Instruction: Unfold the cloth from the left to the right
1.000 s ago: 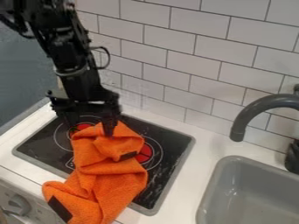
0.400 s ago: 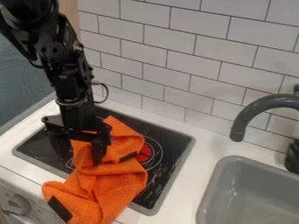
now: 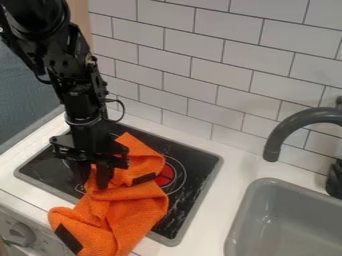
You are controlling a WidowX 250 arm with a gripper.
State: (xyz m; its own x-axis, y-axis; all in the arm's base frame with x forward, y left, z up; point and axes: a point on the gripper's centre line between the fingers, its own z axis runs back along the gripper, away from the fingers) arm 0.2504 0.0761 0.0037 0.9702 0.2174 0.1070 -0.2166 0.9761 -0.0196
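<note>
The black two-finger gripper (image 3: 92, 178) hangs over the left part of the black glass cooktop (image 3: 190, 202), at the upper left side of the bunched orange terry cloth (image 3: 130, 215). Its fingers stand partly open, a narrow gap between them, with orange fabric showing there (whether they have hold of it, I cannot tell). The cloth lies in creased folds across the cooktop and over the white counter's (image 3: 230, 172) front edge (two dark patches mark it), left of the grey sink (image 3: 287, 230).
</note>
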